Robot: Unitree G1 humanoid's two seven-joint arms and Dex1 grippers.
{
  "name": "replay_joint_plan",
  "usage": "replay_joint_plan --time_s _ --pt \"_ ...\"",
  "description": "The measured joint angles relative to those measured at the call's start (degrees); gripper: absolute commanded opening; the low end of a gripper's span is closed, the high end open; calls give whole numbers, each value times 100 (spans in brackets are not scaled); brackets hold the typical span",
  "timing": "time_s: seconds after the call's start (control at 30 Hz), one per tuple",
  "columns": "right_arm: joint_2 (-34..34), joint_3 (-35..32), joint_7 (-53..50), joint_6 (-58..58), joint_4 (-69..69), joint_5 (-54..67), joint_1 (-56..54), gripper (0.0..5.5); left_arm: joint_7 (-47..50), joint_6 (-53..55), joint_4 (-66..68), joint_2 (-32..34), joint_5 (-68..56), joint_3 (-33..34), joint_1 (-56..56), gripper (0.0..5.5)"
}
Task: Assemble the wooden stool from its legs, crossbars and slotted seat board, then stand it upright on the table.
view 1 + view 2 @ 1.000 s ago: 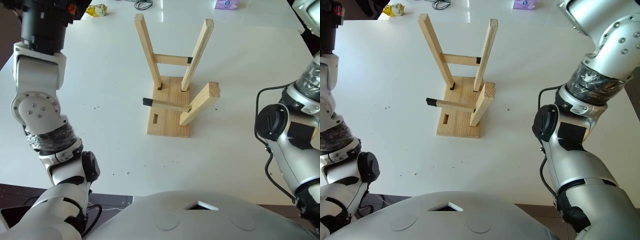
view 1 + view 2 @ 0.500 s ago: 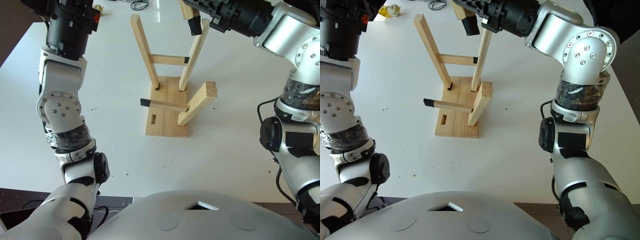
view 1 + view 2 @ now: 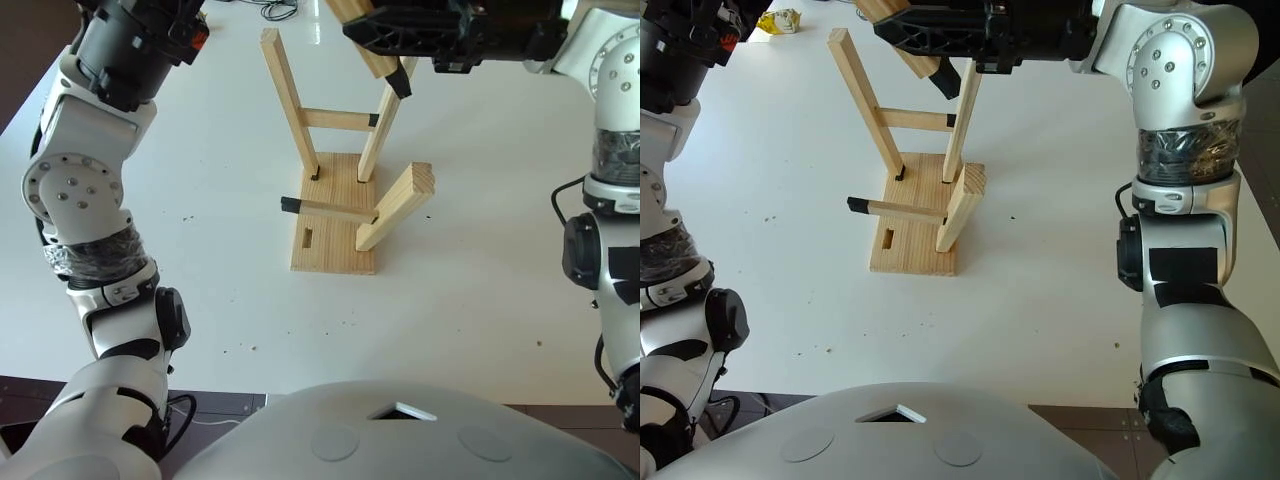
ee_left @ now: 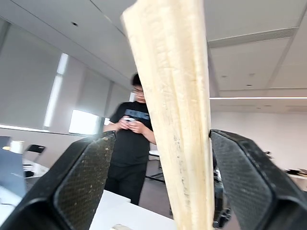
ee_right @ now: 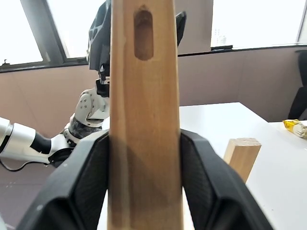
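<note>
Left eye view: at the middle of the tabletop (image 3: 480,300) lies the seat board (image 3: 335,250), two upright legs (image 3: 290,100) joined by a crossbar (image 3: 340,120), a third leg (image 3: 400,205) leaning. The right gripper (image 5: 144,158) clamps a slotted leg (image 5: 144,86) above them; the left gripper (image 4: 160,158) is open around a pale leg (image 4: 168,72).

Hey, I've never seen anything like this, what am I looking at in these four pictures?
A humanoid robot with two arms. The two wide pictures look down from its head; the other two come from cameras on its wrists. On the white table lies a seat board with two legs standing in it, joined by a crossbar, and a third leg leaning. The right gripper clamps a slotted leg. At the left gripper stands a pale stick; its grip is unclear.
</note>
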Motion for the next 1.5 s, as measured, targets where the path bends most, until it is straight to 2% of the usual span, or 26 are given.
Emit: replay_joint_plan --time_s 0.27,0.53,0.7,0.93,1.0,1.4,1.43,1.5 --pt "-35 318 1454 -452 580 -540 -436 206 -701 339 -112 56 -131 -83 -111 359" --pt "-57 490 2053 -580 620 -888 -462 206 -999 656 -355 179 -251 -79 34 359" --pt "-181 785 2147 -910 563 -1132 -454 206 -1022 691 -506 180 -267 -75 17 359" --pt "-226 893 2171 -1048 677 -1194 -450 206 -1010 685 -557 172 -234 -76 -19 243" --pt "-237 893 2175 -1071 689 -1192 -450 206 -977 659 -561 180 -147 -70 -13 226" --pt "-252 775 2151 -850 676 -1050 -345 206 -1050 608 -595 297 8 -69 31 217" --pt "-224 730 2131 -851 676 -1056 -316 242 -1049 591 -592 297 10 -68 31 217" --pt "-138 628 1998 -916 680 -1074 -225 271 -1052 585 -551 304 20 -69 31 215"
